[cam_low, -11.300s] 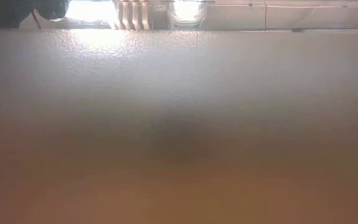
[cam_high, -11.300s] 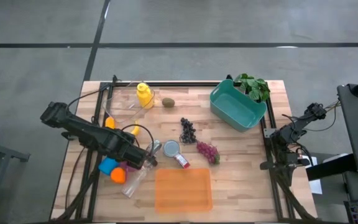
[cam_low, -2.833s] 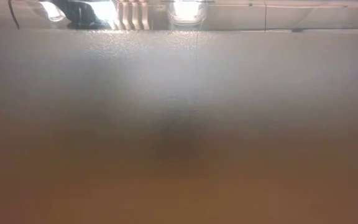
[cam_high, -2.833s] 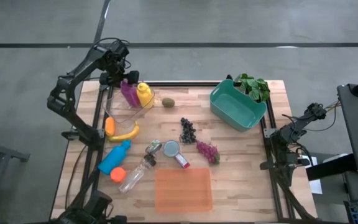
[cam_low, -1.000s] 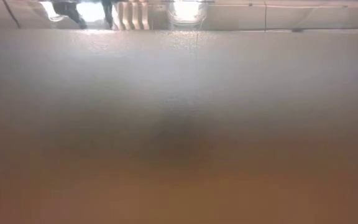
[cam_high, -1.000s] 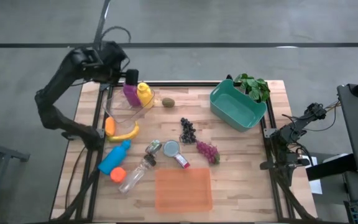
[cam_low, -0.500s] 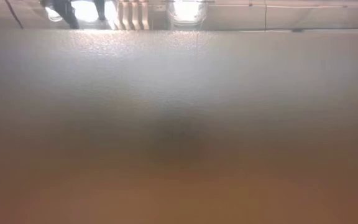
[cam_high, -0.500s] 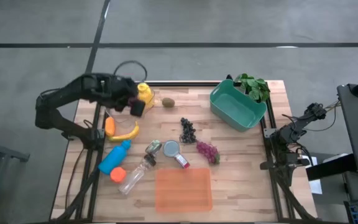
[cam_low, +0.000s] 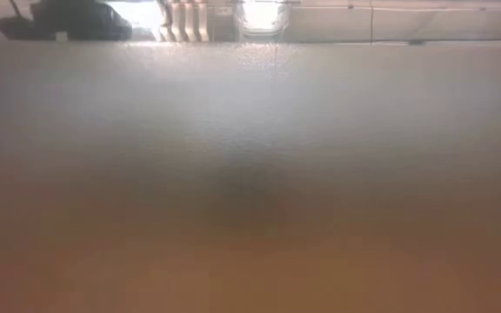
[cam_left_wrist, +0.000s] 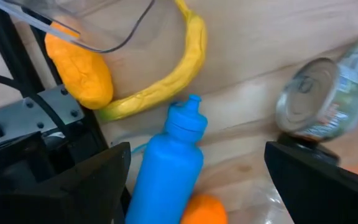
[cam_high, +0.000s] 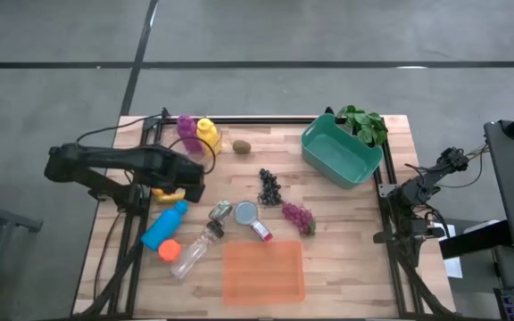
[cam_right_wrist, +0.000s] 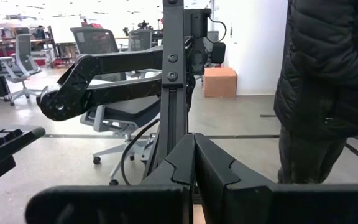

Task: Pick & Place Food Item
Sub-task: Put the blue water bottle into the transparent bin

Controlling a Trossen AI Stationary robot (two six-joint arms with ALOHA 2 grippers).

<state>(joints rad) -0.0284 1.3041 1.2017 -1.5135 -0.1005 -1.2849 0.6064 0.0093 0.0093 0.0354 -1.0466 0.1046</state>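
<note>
The left gripper (cam_high: 188,183) is hanging over the table's left side with fingers spread wide and empty, covering most of the banana (cam_left_wrist: 166,78) from above. The wrist view is showing that banana curving beside the orange (cam_left_wrist: 79,71), just past the blue bottle (cam_left_wrist: 169,168). The low view is giving only a blur. The right gripper (cam_right_wrist: 191,168) is resting over the table's right side, fingers pressed together
</note>
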